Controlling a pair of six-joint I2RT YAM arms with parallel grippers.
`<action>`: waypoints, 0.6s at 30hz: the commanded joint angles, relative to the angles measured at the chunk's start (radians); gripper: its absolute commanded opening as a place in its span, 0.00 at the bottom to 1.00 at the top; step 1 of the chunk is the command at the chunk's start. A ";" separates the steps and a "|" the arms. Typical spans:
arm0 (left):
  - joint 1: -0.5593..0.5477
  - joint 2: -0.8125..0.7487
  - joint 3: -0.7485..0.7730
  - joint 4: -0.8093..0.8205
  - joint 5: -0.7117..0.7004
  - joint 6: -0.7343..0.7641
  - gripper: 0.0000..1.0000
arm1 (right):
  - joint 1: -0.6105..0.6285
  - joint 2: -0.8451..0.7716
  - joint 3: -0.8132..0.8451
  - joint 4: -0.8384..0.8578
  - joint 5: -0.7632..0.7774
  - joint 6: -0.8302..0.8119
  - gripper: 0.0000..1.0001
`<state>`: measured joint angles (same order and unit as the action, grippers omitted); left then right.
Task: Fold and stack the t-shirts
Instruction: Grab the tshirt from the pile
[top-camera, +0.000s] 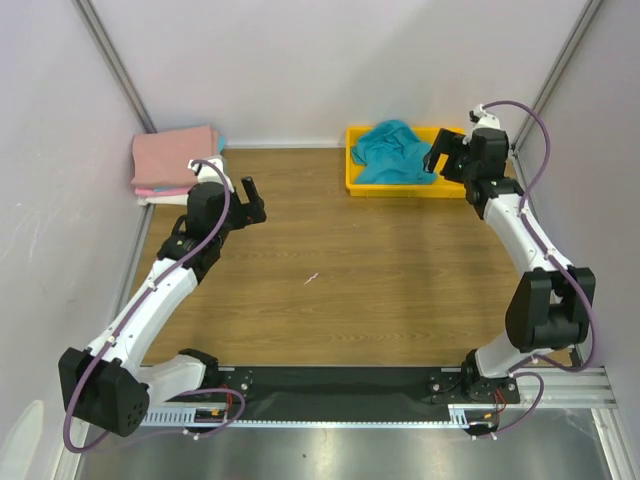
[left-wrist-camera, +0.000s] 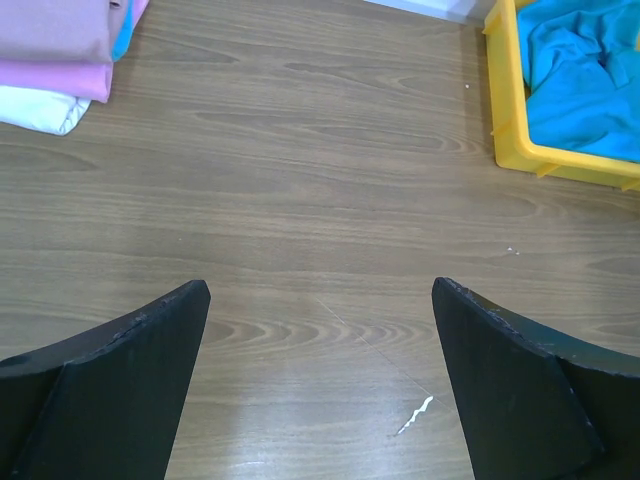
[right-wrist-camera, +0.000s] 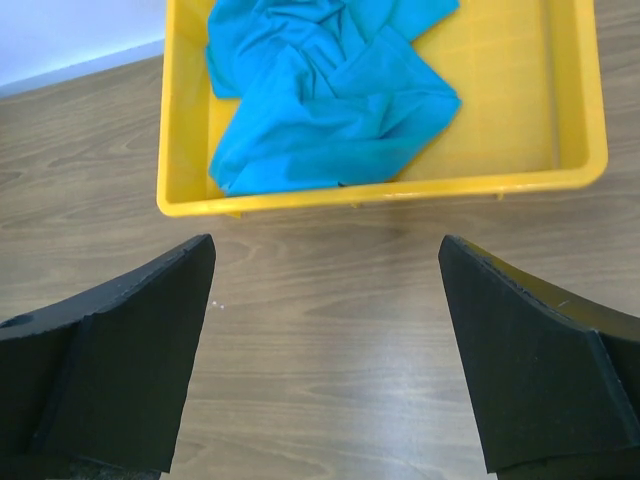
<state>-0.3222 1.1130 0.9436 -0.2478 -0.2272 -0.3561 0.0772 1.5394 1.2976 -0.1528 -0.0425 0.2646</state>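
We hold our right gripper (right-wrist-camera: 325, 245) wide open and empty before the yellow tray (right-wrist-camera: 400, 187), far right, poised for the crumpled teal t-shirt (right-wrist-camera: 330, 110) inside. Our left gripper (left-wrist-camera: 320, 285), equally open and empty, hovers near the folded stack (top-camera: 175, 160), far left.

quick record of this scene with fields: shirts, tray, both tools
teal shirt: crumpled, lying in the tray
tray: yellow, far right of the table
folded stack: pink shirts on a white one, far left corner
left tool: open, empty, over bare wood
right tool: open, empty, facing the tray
task state: teal shirt not yet picked up
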 joint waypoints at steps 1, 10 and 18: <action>0.002 0.011 0.029 0.032 -0.023 0.025 1.00 | 0.009 0.054 0.089 0.007 0.009 -0.001 1.00; 0.002 0.054 0.038 0.035 0.017 0.025 1.00 | 0.041 0.287 0.302 -0.027 0.041 -0.059 1.00; 0.002 0.123 0.060 0.009 0.011 0.016 1.00 | 0.059 0.591 0.564 -0.106 0.013 -0.079 1.00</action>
<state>-0.3222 1.2106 0.9474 -0.2489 -0.2230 -0.3397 0.1291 2.0468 1.7672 -0.2089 -0.0162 0.2054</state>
